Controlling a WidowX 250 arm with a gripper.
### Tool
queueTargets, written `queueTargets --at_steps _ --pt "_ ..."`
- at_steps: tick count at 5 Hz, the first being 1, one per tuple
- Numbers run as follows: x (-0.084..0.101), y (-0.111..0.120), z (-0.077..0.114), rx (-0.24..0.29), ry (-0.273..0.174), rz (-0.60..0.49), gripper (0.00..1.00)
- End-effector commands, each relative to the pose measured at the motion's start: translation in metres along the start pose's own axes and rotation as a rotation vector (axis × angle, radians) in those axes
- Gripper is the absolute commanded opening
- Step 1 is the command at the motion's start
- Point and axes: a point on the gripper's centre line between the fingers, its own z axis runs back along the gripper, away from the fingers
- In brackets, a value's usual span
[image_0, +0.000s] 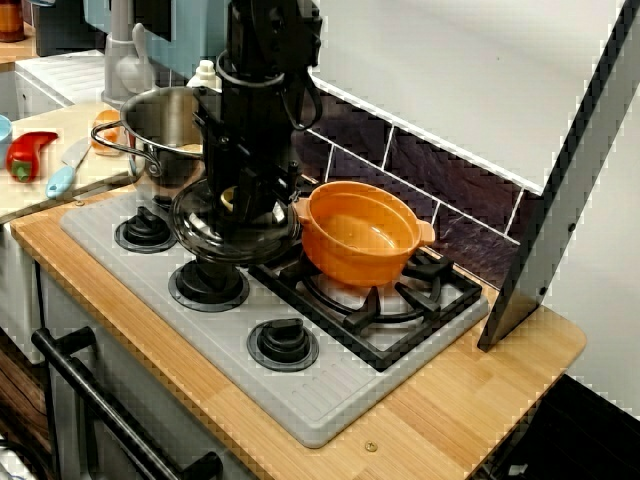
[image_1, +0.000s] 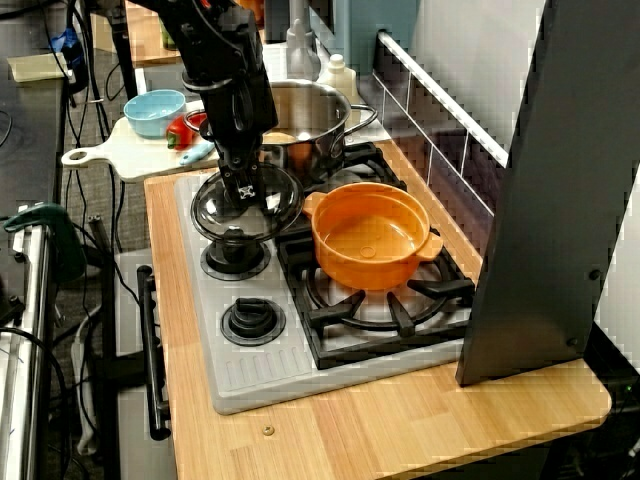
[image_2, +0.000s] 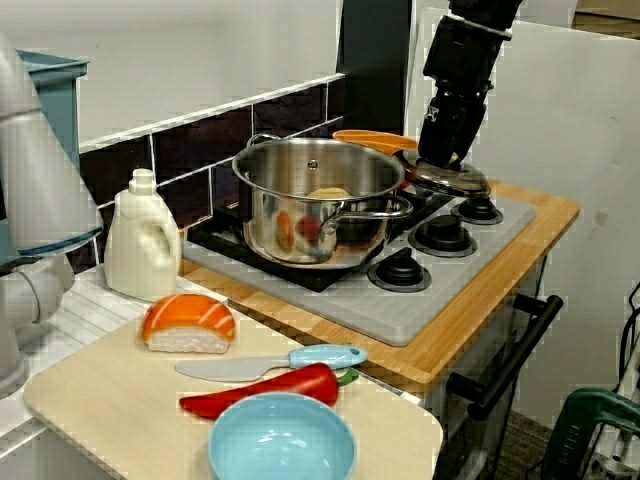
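I have the gripper (image_0: 247, 203) down on the glass lid (image_0: 200, 232), its fingers closed about the knob at the lid's middle. The knob is nearly swallowed by the black fingers. In the close view of the stove I make out only a pale patch between them.

The lid hangs clear of the stove top, over the control knobs and just beside the orange pot (image_0: 360, 235). I cannot tell whether its rim touches the pot's near handle. From the higher view along the counter, the gripper (image_1: 246, 190) hides the lid's centre and the lid (image_1: 215, 212) covers part of the control knob below it.

In the low view from the cutting board, the steel pot (image_2: 315, 200) blocks the orange pot (image_2: 375, 140) down to a thin strip of rim. The lid (image_2: 455, 180) shows only as a dark, slightly tilted disc under the gripper (image_2: 445, 160).

The arm is cut off at the top edge in all three views. Something pale lies inside the steel pot, too hidden to name.
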Motion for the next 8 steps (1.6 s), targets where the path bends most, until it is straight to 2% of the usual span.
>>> queueTargets --at_steps 1,3,8 --pt "-0.01 0.002 0.002 -0.002 -0.011 -0.02 0.0" --pt "-0.013 0.0 -0.001 0.003 -0.012 -0.026 0.0" --pt "-0.002 0.006 -0.009 0.002 0.011 -0.002 0.0"
